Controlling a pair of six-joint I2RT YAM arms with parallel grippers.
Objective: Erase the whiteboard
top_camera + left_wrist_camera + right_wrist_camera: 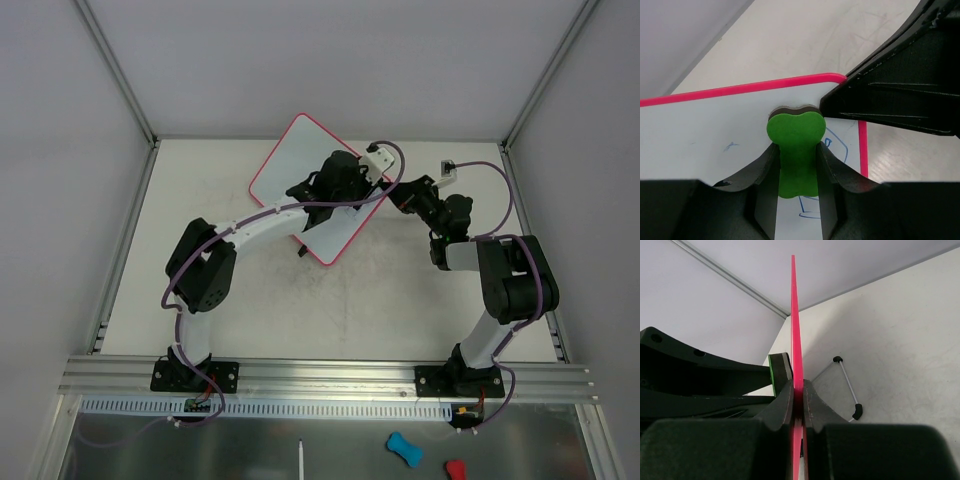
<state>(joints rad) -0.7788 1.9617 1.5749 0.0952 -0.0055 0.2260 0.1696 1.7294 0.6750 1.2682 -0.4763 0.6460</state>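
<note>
Top external: whiteboard [300,170] lying askew at upper centre of frame on table [380,300], both arms reaching in over its right half.

Left wrist: left gripper [796,160] narrow, clamped on green eraser [796,135]. Eraser's head pushed against white surface near board's pink corner at upper right of frame, probably to rub with the pad face. Blue scribbles [837,145] showing just right of and below eraser, plus a faint blue mark at centre left; so not wiped clean yet, judging by that.

Right wrist: right gripper [798,395] pinched tight on board's thin pink edge, running up centre of frame. Likely gripped there to keep board from sliding under eraser's push. Wire stand leg [846,380] with black tips visible at right of edge, over table. Cannot tell whether board sits flat or slightly lifted.
</note>
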